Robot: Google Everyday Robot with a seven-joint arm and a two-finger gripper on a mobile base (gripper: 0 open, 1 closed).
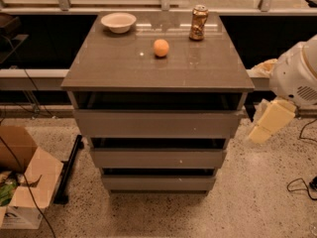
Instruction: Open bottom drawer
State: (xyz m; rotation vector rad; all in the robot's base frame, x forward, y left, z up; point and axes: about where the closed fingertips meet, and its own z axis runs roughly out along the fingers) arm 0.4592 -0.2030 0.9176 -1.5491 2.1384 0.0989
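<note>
The grey-brown cabinet [158, 68] has three flat handleless drawer fronts stacked one above the other. The bottom drawer [158, 183] is the narrowest front, lowest down just above the floor, and sits flush with a dark gap above it. My arm [297, 73] comes in from the right edge. Its cream-coloured gripper end [261, 132] hangs just off the cabinet's right side, level with the top drawer [158, 124] and well above and to the right of the bottom drawer. It touches nothing.
On the cabinet top stand a white bowl [119, 22], an orange [161, 47] and a drink can [199, 23]. An open cardboard box [22, 182] lies on the speckled floor at the left. Cables [299, 185] trail at the right. The middle drawer [158, 158] is shut.
</note>
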